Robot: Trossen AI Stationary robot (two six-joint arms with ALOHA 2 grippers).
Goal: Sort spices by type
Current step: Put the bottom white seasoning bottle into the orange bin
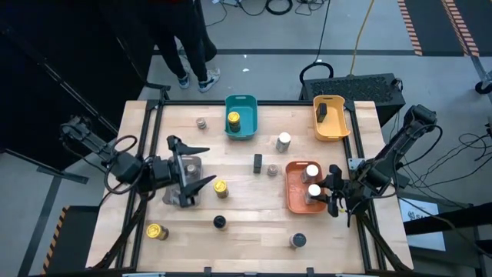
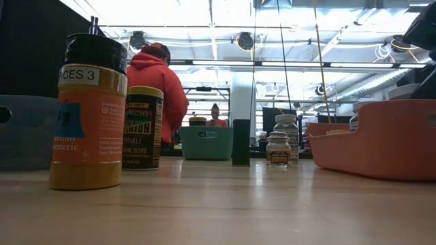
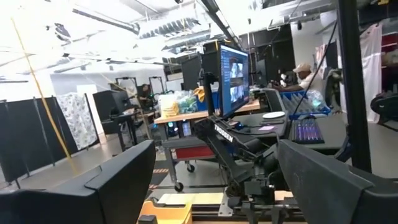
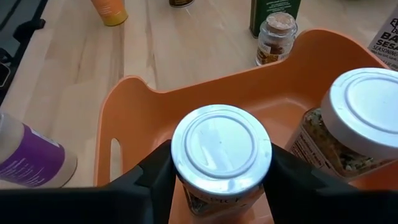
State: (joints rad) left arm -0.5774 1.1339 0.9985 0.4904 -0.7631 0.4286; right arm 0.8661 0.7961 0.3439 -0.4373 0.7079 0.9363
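My right gripper [image 1: 326,191] is in the orange tray [image 1: 292,201], opening around a white-topped jar [image 4: 221,149]. A second white-topped jar [image 4: 365,118] stands beside it in that tray. My left gripper [image 1: 198,166] hovers open above the grey tray [image 1: 181,198], fingers level and pointing toward the table's right, touching nothing. The teal tray [image 1: 247,115] holds a yellow-topped jar [image 1: 234,118]; the yellow tray [image 1: 335,127] holds a slim black jar [image 1: 321,111]. Other jars stand loose on the table: yellow-topped [image 1: 221,187] [image 1: 157,231], white-topped [image 1: 284,141], slim black [image 1: 257,162], black-capped [image 1: 220,221]. My right gripper has the white-topped jar between its two fingers [image 4: 155,171], on its body just under the lid [image 4: 193,202]. The fingers reach in from the table's right, slanting down. The jar stands upright inside the orange tray; its base is hidden, so lifted or resting cannot be told.
Grey-brown-topped jars stand at the far left [image 1: 201,122], the middle [image 1: 272,170] and near the table's near edge [image 1: 297,241]. A person [image 1: 188,46] stands beyond the far edge. Bare wood lies between the trays and along the near edge.
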